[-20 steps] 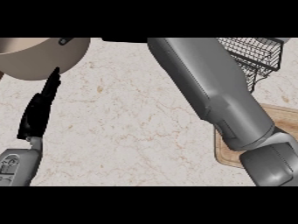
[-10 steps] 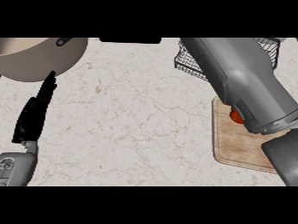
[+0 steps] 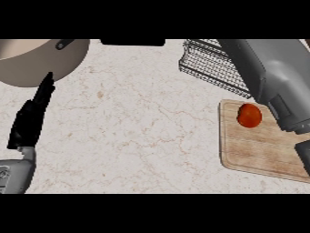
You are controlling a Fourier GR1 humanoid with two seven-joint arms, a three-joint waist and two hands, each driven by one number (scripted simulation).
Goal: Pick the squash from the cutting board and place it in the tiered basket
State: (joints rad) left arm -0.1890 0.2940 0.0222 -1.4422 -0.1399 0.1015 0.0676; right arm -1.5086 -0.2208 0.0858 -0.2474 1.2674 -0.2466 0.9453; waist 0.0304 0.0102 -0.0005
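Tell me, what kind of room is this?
Most likely a kitchen. There is a marbled counter, a big pot, a wooden cutting board with an orange-red squash on it, and a wire tiered basket.

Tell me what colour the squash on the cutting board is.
Orange-red, seen in the head view: the squash lies on the cutting board.
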